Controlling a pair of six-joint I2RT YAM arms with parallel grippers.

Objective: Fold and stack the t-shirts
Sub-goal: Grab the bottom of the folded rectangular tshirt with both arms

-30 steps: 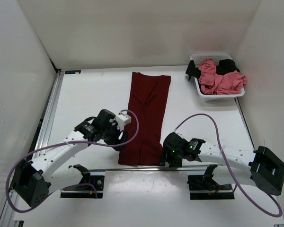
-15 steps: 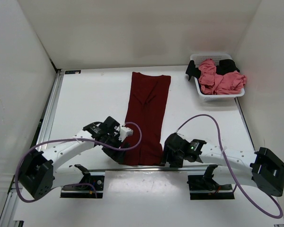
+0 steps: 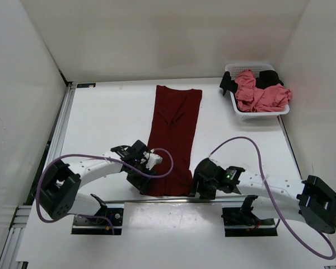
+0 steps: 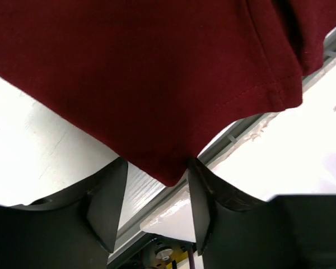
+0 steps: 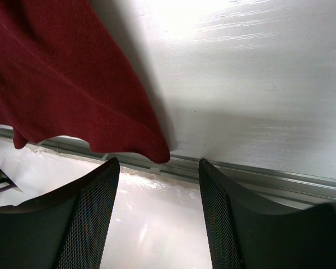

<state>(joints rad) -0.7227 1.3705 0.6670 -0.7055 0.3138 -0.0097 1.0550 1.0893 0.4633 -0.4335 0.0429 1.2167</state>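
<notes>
Fingers of left gripper (image 4: 156, 161) straddle maroon t-shirt (image 4: 157, 67) corner, apart; right gripper (image 5: 158, 161) fingers wide.

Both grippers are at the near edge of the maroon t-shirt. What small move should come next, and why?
Probably close the left gripper on the near corner of the maroon t-shirt: that corner lies between its open jaws. The right gripper, also open, has its corner just ahead of its jaws.

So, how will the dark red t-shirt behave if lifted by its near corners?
Probably floppy: the dark red t-shirt lies flat with soft creases, so its middle would likely sag. Its hem looks thin, so probably light.
</notes>
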